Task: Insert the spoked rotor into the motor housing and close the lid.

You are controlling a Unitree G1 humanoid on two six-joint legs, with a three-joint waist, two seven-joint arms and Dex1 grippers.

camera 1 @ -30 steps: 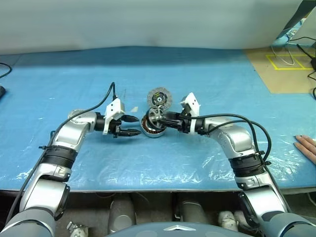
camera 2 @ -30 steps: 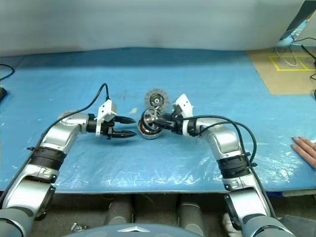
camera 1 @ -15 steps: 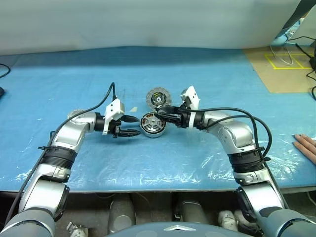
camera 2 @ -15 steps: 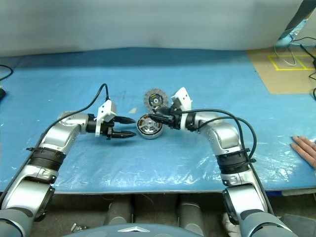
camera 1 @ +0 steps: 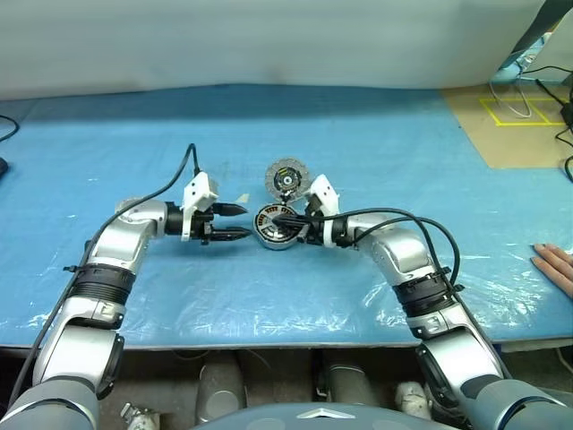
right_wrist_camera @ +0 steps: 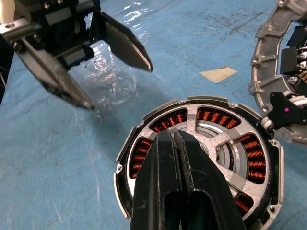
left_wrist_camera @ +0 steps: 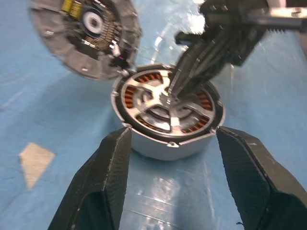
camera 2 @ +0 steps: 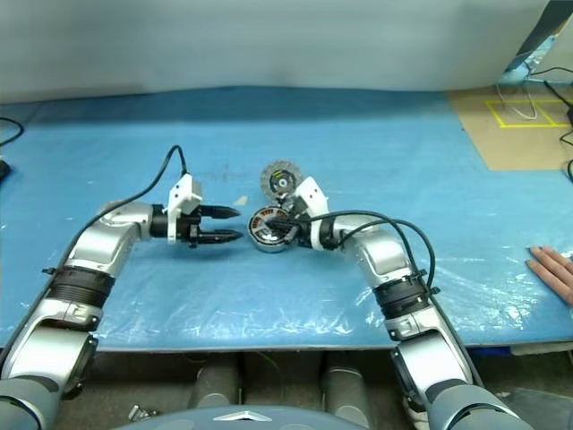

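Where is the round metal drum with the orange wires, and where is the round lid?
Round metal motor housing drum (left_wrist_camera: 165,146): left wrist view, on its grey side wall.
Round silver-grey lid (camera 1: 286,177): left eye view, near its dark middle.

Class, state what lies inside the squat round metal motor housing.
Inside the motor housing: copper windings and the silver spoked rotor. The shut right gripper covers the hub.

1. The two head views look forward and down from above over the blue worktop (camera 1: 376,143), well back, and share nearly the same scene.
2. Each wrist view looks along its own hand, very close to the motor housing (left_wrist_camera: 168,120).
3. Both wrist views share the housing; each also catches the opposite hand.
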